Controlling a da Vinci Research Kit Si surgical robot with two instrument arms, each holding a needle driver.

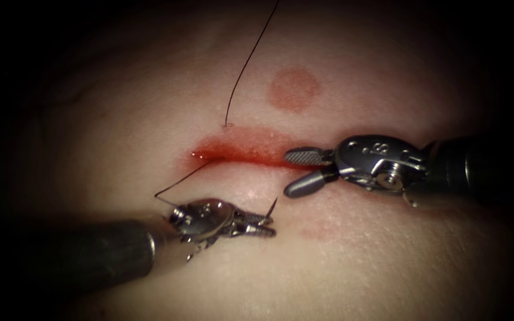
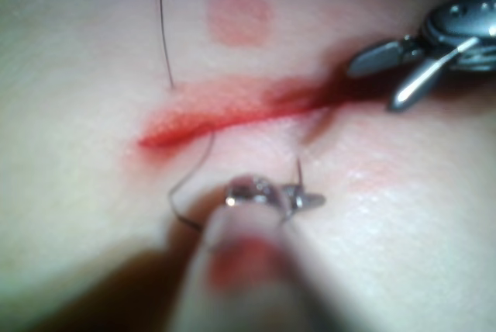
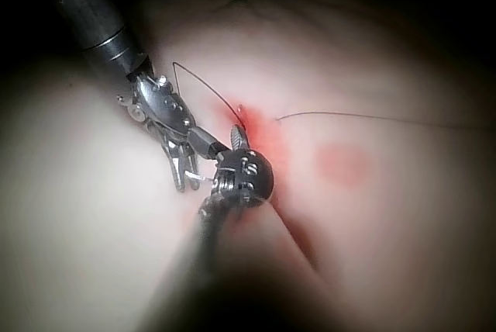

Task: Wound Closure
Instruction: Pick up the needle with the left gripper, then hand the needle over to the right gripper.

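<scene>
My left tool [image 1: 263, 226] clamped on needle [image 1: 270, 208] near its tip, clear of tissue [image 1: 358, 267], thread [image 1: 179, 181] trailing into cut [image 1: 239, 151], right tool [image 1: 301, 172] jaws apart, empty, over cut.

Endoscope overhead; wrist views close, cut [image 1: 242, 156] shared

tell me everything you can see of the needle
The needle is a thin, dark metal sliver. The left tool has its jaws shut on it below the cut. Just a short pointed length rises from the jaws, tilted up and rightwards, its tip in the air toward the cut. It is out of the tissue, and how much of its curve is hidden by the jaws is unclear. The left wrist view shows the same upright sliver.
</scene>
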